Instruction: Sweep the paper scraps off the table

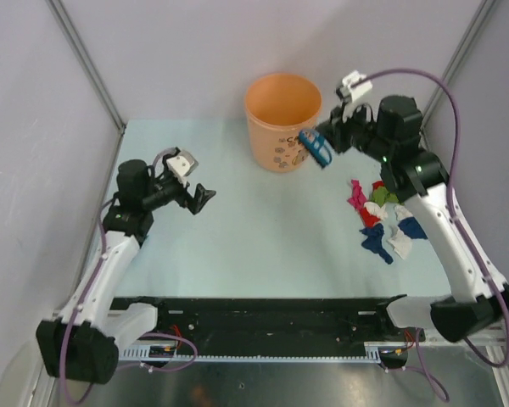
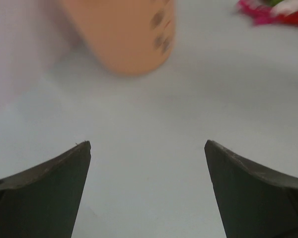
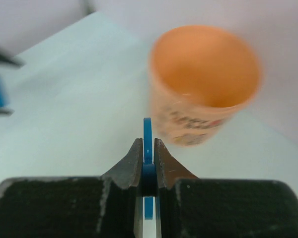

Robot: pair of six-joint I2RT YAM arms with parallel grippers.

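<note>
Mint-green bench (image 1: 237, 246) surface carries the paper scraps (image 1: 386, 220) on its right half, in one loose cluster of magenta, red, green, white and blue pieces. The cluster lies just beside the right arm (image 1: 445, 229). It is nearer the arm bases than the orange bucket (image 1: 282, 123) and apart from it. The bucket stands upright at the far middle of the bench, mouth up.

Right jaws: closed on a thin blue plastic tool (image 1: 316, 146), held in the air just beside the right wall of the bucket. In the right wrist view, the flat blue edge of the tool is clamped between the two fingers, with the bucket ahead. The type of tool cannot be told.

Left jaws: fully apart, holding nothing, over the left half of the bench, well apart from the scraps. In the left wrist view, the dark fingertips (image 2: 44, 188) stand wide, with bare bench between them.

A black and metal rail (image 1: 263, 326) runs along the near edge.
</note>
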